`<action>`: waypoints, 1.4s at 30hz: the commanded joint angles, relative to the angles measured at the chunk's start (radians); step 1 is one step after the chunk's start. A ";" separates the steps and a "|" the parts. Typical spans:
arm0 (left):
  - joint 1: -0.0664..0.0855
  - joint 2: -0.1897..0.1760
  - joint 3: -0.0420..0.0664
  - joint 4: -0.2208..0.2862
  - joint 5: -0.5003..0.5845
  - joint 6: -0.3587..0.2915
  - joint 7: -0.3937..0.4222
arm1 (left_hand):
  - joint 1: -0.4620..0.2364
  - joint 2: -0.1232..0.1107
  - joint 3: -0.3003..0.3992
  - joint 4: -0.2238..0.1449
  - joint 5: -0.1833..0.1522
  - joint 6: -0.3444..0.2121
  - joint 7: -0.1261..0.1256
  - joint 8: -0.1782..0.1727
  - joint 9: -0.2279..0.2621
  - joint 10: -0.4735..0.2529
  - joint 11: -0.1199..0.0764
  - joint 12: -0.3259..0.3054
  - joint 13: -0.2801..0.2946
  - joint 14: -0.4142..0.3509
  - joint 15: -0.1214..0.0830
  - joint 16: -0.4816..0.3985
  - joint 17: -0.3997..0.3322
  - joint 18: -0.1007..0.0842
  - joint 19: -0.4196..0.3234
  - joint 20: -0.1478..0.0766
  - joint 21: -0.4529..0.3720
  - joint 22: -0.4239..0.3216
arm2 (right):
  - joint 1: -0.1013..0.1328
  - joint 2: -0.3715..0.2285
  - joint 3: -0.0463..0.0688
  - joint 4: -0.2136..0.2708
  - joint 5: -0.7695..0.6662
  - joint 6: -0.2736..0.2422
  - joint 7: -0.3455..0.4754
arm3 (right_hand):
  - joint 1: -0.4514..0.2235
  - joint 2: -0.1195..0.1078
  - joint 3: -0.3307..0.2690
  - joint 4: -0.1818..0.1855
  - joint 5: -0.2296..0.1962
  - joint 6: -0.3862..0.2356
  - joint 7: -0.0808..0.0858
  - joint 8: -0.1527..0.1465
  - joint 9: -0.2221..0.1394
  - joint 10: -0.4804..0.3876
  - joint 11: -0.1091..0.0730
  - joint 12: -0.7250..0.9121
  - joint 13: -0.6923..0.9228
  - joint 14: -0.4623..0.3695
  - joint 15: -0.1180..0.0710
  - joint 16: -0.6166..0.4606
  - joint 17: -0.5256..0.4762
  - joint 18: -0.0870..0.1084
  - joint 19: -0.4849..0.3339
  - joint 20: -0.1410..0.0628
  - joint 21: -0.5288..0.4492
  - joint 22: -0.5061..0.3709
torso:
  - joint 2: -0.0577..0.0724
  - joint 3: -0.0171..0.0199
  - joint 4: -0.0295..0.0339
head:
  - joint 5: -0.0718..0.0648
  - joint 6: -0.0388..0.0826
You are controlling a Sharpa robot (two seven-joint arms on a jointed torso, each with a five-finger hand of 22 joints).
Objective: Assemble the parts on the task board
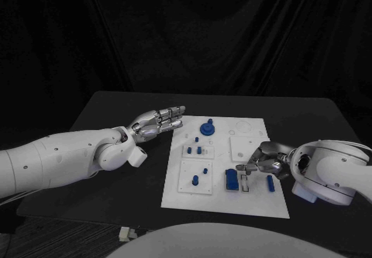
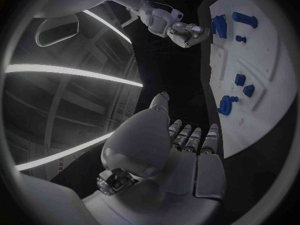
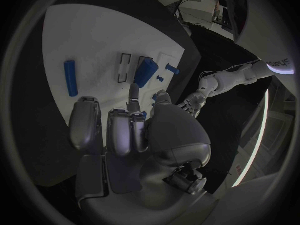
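While some lettering shows, left hand (image 1: 159,122) fingers spread, right hand (image 1: 266,161) fingers curled, empty.

Some lettering can be seen on the robot's white body in these views.

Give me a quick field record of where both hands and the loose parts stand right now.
left hand: open, fingers spread, above the table beside the task board's far left corner, holding nothing
right hand: fingers curled over the task board, right side; grasp unclear
blue block: on board, near the right hand
blue bar: lying flat, right of the block
round blue part: far end of board
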 commanded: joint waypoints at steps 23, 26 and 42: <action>-0.005 0.000 0.001 0.001 0.007 0.017 0.010 | 0.007 0.005 0.003 -0.011 0.009 0.005 -0.003 0.003 0.002 0.004 0.019 0.017 0.003 0.001 0.007 -0.002 0.000 0.005 0.002 0.008 0.006 0.002 | -0.128 -0.018 0.000 0.030 -0.573 -0.158 0.243 | 0.250 -0.051 0.025 -0.024 -0.073 -0.318 -0.015 0.580 0.343 0.106 -0.014 0.006 0.263 0.074 -0.010 0.038 0.108 -0.017 0.019 -0.009 0.065 0.193 | 0.000 0.0000 -0.0006 | 0.004 0.000; -0.005 0.000 0.001 0.001 0.007 0.017 0.010 | 0.007 0.005 0.003 -0.011 0.009 0.005 -0.003 0.003 0.002 0.004 0.019 0.017 0.003 0.001 0.007 -0.002 0.000 0.005 0.002 0.008 0.006 0.002 | -0.137 -0.012 0.000 0.025 -0.583 -0.158 0.242 | 0.264 -0.053 0.031 -0.015 0.008 -0.342 -0.029 0.699 0.420 0.106 -0.025 0.006 0.263 0.074 -0.016 0.038 0.108 -0.017 0.019 -0.015 0.066 0.193 | 0.000 0.0002 -0.0002 | 0.004 0.000; -0.006 -0.001 0.001 0.001 0.007 0.022 0.007 | 0.007 0.006 0.003 -0.013 0.009 0.006 0.000 0.004 0.002 0.006 0.020 0.019 0.004 0.002 0.007 -0.002 0.001 0.005 0.003 0.008 0.006 0.002 | -0.147 0.007 0.000 0.008 -0.591 -0.157 0.236 | 0.305 -0.051 0.036 0.011 0.206 -0.342 -0.043 0.779 0.459 0.106 -0.034 0.006 0.263 0.073 -0.023 0.036 0.102 -0.015 0.015 -0.023 0.059 0.190 | 0.000 -0.0001 -0.0001 | 0.006 0.000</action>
